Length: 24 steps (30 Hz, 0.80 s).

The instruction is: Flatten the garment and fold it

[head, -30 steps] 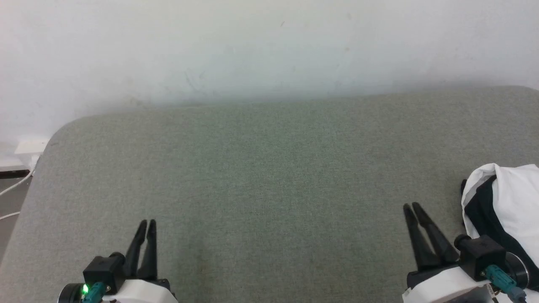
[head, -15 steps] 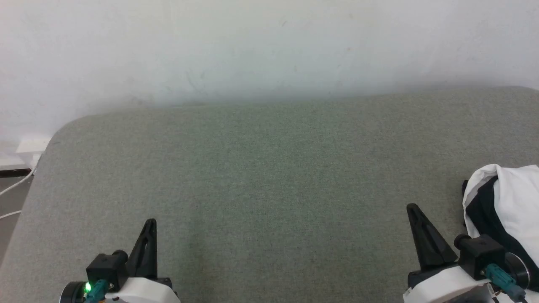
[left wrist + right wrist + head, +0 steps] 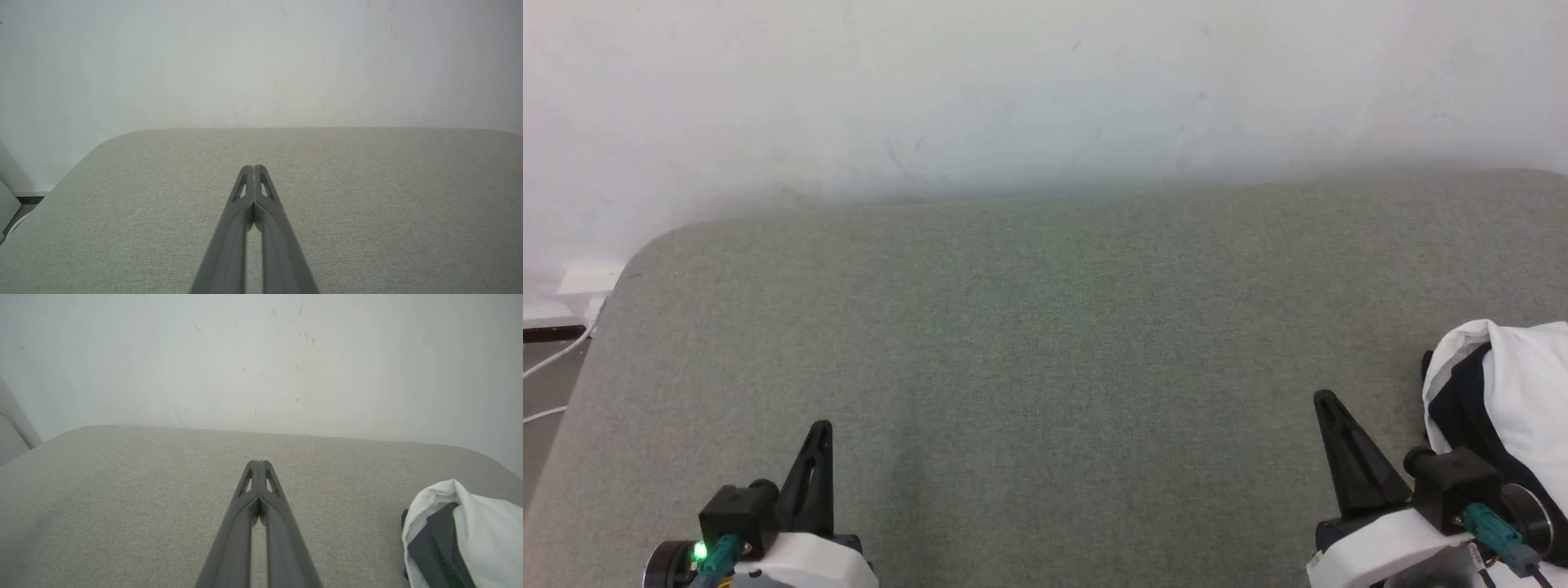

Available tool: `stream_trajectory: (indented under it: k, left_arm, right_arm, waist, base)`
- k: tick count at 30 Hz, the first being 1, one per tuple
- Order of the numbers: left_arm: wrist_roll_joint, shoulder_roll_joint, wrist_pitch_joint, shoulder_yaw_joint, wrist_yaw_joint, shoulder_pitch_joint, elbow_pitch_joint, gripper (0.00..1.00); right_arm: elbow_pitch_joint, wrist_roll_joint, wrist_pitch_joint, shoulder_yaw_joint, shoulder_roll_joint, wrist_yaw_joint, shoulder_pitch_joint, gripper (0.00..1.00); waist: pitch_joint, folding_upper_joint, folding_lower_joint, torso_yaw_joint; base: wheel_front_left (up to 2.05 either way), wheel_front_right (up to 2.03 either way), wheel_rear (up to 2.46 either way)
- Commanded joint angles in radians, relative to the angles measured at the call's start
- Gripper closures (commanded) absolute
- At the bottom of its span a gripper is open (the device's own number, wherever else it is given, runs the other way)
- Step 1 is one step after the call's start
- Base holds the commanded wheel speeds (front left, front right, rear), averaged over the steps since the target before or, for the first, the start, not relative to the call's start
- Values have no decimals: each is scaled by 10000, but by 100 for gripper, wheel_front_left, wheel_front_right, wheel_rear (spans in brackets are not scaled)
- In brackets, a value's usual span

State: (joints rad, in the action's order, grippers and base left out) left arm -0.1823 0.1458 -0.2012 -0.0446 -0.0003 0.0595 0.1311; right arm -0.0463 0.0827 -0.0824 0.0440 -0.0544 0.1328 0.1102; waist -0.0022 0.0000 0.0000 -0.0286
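Left hand (image 3: 823, 428) fingers together, right hand (image 3: 1322, 399) likewise (both empty), garment (image 3: 1529, 384) bunched just beside it, grey cushion (image 3: 1045, 327)

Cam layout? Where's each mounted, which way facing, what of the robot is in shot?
Head: on the head, facing forward and down at the pad and wall; left gripper lower left, right gripper lower right, jaws shut.
Left wrist: on that wrist, looking along its own shut jaws over pad to wall.
Right wrist: likewise; garment at lower right.
Shared: head and right wrist both show the garment right of the right gripper.
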Motion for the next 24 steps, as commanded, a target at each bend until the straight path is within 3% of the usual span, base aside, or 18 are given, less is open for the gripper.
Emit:
stream_trajectory:
  k: [1,24]
  left_arm:
    - [131,-56,73,66,1,-122,-88,100]
    - [540,-274,542,158,1,-236,-384,100]
  right_arm:
    - [43,-93,16,-14,11,-5,-167,100]
    - [145,-270,211,-117,19,-9,-393,100]
  waist:
    - [1,0,0,6]
    - [6,0,0,74]
  base:
    - [0,0,0]
    - [0,0,0]
